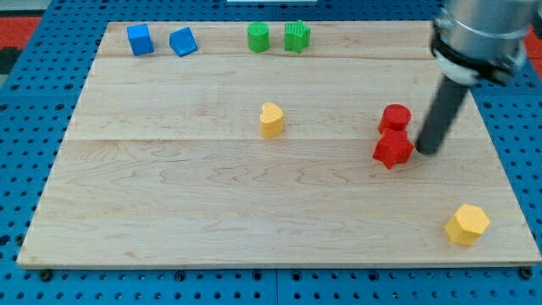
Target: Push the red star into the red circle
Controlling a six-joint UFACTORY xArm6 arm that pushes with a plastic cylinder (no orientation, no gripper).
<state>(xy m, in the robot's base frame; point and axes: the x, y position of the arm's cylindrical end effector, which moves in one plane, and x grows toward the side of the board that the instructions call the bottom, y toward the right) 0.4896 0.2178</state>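
Where touching: red star (393, 151), red circle (395, 119)

No readable text anywhere — no letters, numbers, brands or signs on the wooden board (169, 212), on the blue perforated table (25, 127) under it, or on the arm's grey housing (478, 34). Block faces are plain colour — red star (393, 150), red circle (395, 119), yellow heart (271, 119), yellow hexagon-like block (467, 224), the two blue blocks (141, 39) (183, 41), the two green ones (258, 37) (296, 36); nothing printed on any. Rod down to my tip (423, 151) is bare dark, unmarked.
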